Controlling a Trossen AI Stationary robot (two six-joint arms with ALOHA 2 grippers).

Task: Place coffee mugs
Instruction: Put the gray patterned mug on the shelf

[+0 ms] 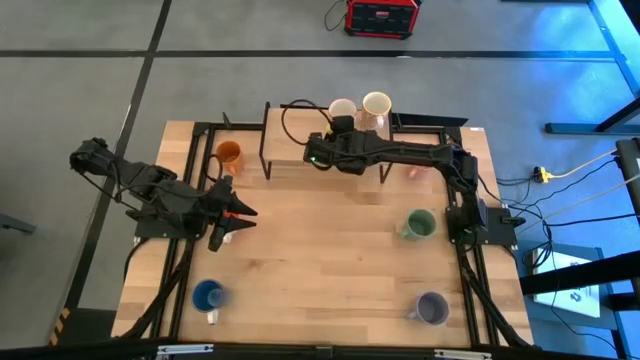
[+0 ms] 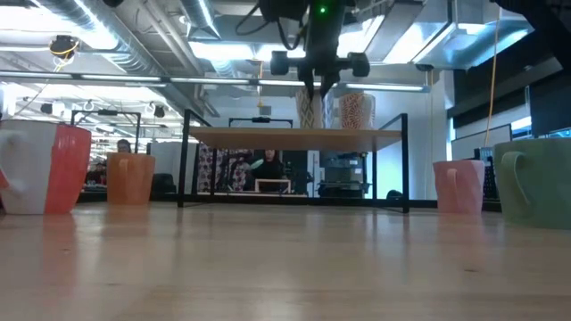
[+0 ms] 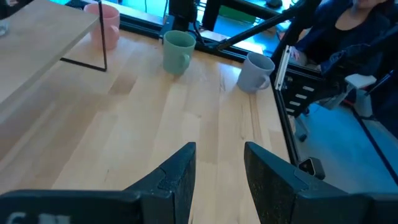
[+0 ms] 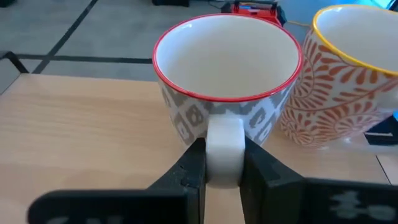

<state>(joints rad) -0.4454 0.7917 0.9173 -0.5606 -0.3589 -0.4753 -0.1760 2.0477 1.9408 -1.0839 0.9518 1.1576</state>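
Right gripper (image 4: 222, 163) clamps the handle of the grey-patterned, red-rimmed white mug (image 4: 227, 78), top centre of the high view on the raised wooden shelf (image 1: 290, 150). Risk: any sideways swing knocks the touching orange-patterned cream mug (image 4: 348, 74). Left gripper (image 3: 217, 171) hovers spread, centre-left.

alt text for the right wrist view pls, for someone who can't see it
The right gripper is closed on the white handle of a grey-patterned mug with a red rim, which stands upright and empty on a wooden shelf. Beside it stands an orange-patterned mug with a yellow rim; whether the two touch is unclear.
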